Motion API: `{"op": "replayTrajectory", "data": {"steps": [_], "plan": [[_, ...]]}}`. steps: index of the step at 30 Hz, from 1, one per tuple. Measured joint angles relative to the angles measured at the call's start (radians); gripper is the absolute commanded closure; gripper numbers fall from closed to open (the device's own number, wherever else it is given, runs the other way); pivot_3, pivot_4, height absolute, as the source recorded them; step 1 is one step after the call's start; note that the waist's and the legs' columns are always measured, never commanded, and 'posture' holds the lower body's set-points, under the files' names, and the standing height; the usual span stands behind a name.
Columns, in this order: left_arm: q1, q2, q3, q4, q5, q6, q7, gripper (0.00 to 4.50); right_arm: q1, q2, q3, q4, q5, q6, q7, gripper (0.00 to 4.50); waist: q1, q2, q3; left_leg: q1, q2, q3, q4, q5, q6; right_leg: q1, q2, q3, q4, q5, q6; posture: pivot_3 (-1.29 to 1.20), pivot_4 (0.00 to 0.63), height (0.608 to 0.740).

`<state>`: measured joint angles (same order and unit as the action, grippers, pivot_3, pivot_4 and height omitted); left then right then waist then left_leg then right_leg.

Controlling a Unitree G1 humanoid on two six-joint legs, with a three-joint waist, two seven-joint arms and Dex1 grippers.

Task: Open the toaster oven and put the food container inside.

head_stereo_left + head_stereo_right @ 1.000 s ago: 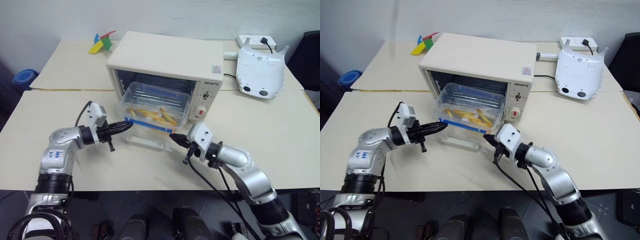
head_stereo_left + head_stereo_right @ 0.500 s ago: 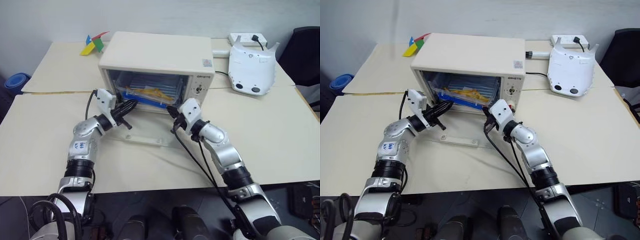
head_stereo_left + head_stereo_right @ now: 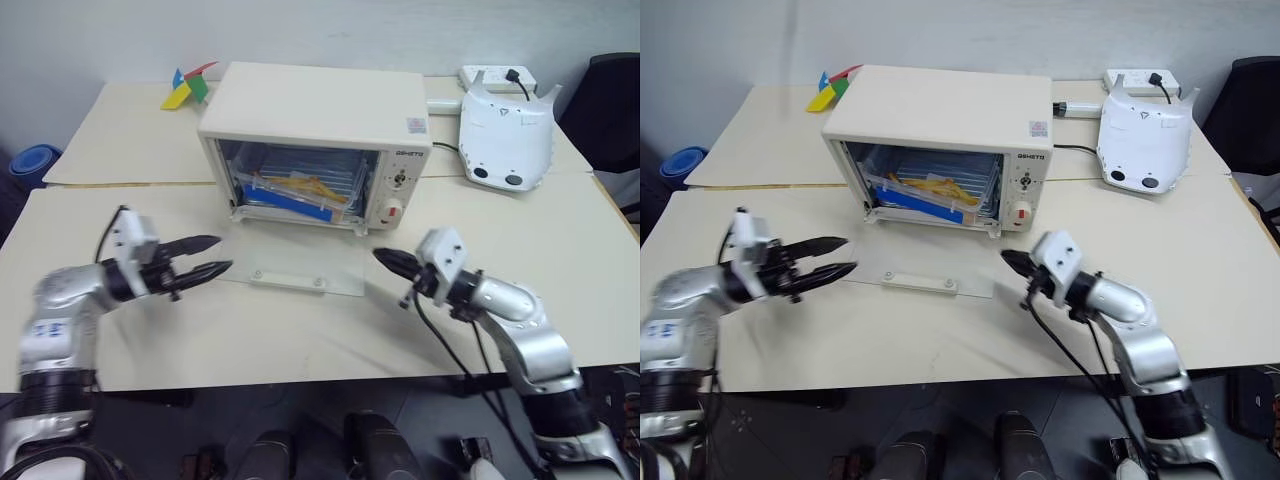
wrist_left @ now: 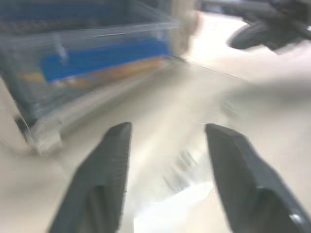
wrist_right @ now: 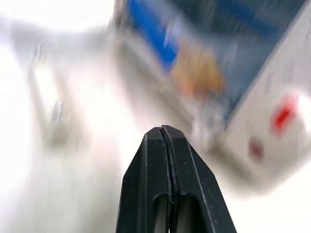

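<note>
The cream-white toaster oven (image 3: 320, 110) stands mid-table with its glass door (image 3: 292, 270) folded flat onto the table in front. Inside, on the rack, lies the clear food container (image 3: 295, 192) with a blue clip and yellow strips, also seen as the container (image 4: 92, 63). My left gripper (image 3: 208, 255) hovers to the left of the door, open and empty. My right gripper (image 3: 382, 259) is shut with nothing in it, to the right of the door, below the oven's red knob (image 3: 392, 211).
A white rounded device (image 3: 508, 135) with two dark holes stands at the back right, a power strip (image 3: 490, 75) behind it. Coloured paper pieces (image 3: 187, 87) lie at the back left. A blue object (image 3: 28, 162) sits beyond the table's left edge.
Both grippers have drawn back from the oven mouth, the left out to the left and the right out to the right. The left gripper has opened. The container stays inside the oven.
</note>
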<state>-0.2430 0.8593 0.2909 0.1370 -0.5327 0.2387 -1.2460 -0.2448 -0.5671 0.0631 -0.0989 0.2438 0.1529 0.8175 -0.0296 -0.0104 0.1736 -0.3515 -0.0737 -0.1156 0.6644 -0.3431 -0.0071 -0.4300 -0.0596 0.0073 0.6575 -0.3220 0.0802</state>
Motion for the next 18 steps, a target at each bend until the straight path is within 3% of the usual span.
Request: {"op": "replayTrajectory", "data": {"steps": [3,11,18], "plan": [[0.028,0.053,0.042,0.011,-0.014,0.004,-0.073,0.03,0.014,0.004,0.021,0.122,-0.013,-0.085,0.069,4.50,0.006,0.003,0.002,0.000,-0.001,0.000,0.001,0.000,0.001,0.001,-0.001,0.000,-0.001,0.000,0.000,0.00,0.150,0.740],[0.101,0.024,0.107,0.032,-0.019,-0.051,-0.083,0.03,-0.083,0.179,0.060,0.265,0.012,-0.340,0.180,4.50,-0.005,0.003,0.002,-0.001,0.001,0.000,0.000,0.000,0.000,-0.002,0.000,0.000,0.001,0.000,0.000,0.00,0.150,0.740],[0.171,-0.041,0.187,0.008,-0.028,-0.081,0.015,0.03,-0.185,0.267,-0.047,0.202,0.181,-0.291,0.111,4.50,0.006,0.003,0.002,-0.001,0.000,-0.001,0.001,0.000,0.000,0.000,0.000,-0.001,0.000,0.000,0.000,0.00,0.150,0.740]]}}
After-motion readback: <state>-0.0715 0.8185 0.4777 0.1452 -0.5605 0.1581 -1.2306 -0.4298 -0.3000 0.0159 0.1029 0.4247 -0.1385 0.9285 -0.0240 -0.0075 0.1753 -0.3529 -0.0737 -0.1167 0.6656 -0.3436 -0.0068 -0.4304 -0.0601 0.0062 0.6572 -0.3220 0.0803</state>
